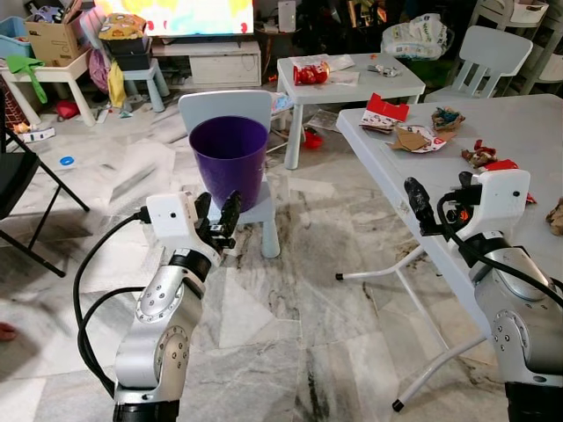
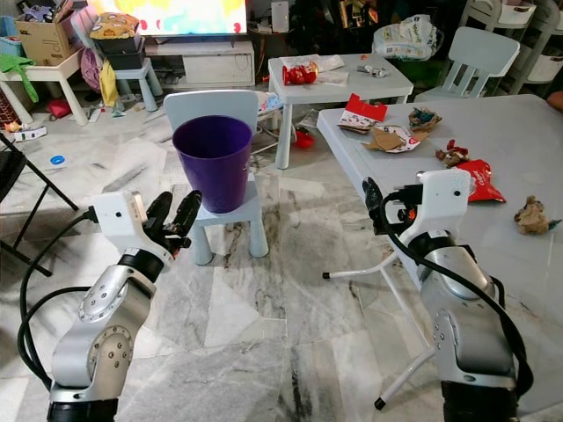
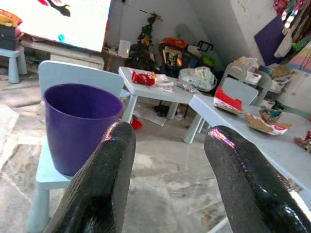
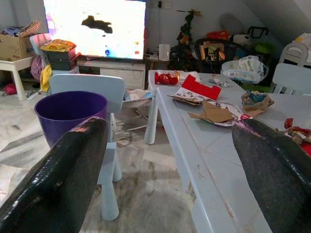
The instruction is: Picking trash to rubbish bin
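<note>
Purple plastic rubbish bin (image 1: pixel 229 162) stood on a small pale-blue child's chair (image 1: pixel 256 211) on the marble floor (image 1: pixel 290 334). Left claw (image 1: pixel 219 216), fingers apart and empty, was held just before the bin. Right claw (image 2: pixel 373 199), fingers wide apart and empty, hovered at the near edge of the white counter (image 2: pixel 493 176), where scattered trash lay: torn cardboard (image 2: pixel 387 139), a red crisp packet (image 2: pixel 479 179), crumpled paper (image 2: pixel 531 214).

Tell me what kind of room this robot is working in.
Probably a home living room or playroom: a large lit screen on a low stand, small children's chairs and a low table, cluttered boxes, marble floor.
</note>
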Tool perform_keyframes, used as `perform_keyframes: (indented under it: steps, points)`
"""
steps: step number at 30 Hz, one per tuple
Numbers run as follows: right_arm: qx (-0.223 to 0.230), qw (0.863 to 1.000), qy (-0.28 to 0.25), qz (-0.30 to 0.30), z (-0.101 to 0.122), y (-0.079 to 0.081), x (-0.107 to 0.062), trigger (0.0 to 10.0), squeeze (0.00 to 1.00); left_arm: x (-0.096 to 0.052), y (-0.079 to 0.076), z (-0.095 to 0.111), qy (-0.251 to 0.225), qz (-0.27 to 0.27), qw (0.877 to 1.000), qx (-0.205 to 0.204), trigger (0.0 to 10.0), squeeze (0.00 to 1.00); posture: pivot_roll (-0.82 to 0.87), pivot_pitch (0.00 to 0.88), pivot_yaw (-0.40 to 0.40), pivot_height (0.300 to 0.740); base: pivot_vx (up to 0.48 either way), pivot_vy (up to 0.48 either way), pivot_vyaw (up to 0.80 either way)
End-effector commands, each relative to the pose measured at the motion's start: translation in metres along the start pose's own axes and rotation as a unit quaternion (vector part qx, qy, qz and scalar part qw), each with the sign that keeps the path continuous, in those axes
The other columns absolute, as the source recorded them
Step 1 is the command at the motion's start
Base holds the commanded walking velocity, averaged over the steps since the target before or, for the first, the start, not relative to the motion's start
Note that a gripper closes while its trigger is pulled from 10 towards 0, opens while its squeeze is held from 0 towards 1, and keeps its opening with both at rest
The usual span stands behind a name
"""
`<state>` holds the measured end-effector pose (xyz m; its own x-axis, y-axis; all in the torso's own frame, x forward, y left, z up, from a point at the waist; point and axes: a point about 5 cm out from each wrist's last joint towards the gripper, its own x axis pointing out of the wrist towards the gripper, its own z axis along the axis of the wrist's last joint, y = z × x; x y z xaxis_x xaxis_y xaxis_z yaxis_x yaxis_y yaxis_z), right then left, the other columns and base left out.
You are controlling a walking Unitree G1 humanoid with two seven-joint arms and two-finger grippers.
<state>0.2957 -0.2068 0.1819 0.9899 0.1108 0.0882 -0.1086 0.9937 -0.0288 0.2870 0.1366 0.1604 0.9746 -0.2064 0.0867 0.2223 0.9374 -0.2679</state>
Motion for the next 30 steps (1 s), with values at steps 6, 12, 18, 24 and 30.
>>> perform_keyframes:
  steps: [6,12,18,24,30]
  points:
    - [-0.006,1.0,-0.002,-0.01,0.001,-0.005,0.0,10.0,0.09,0.003,0.007,0.0,0.0,0.008,1.0,0.002,10.0,0.0,0.0,0.01,-0.038,0.74,0.0,0.0,-0.8]
    - [-0.006,1.0,0.0,-0.012,0.001,-0.006,-0.001,10.0,0.09,0.002,0.008,-0.001,0.003,0.01,1.0,0.003,10.0,0.0,0.0,0.013,-0.038,0.74,0.0,0.0,-0.8]
    - [-0.006,1.0,0.0,-0.013,0.0,-0.007,-0.002,10.0,0.09,0.002,0.008,-0.002,0.006,0.004,1.0,0.004,10.0,0.0,0.0,0.014,-0.035,0.74,0.0,0.124,-0.8]
    - [-0.005,1.0,0.001,-0.013,0.0,-0.007,-0.002,10.0,0.09,0.002,0.009,-0.003,0.007,0.006,1.0,0.009,10.0,0.0,0.0,0.014,-0.035,0.74,0.0,0.0,-0.8]
    - [-0.001,1.0,0.007,-0.017,-0.006,-0.008,-0.001,10.0,0.05,-0.002,0.02,-0.011,0.017,0.019,0.999,0.021,10.0,0.0,0.0,0.016,-0.032,0.74,0.0,0.0,0.0]
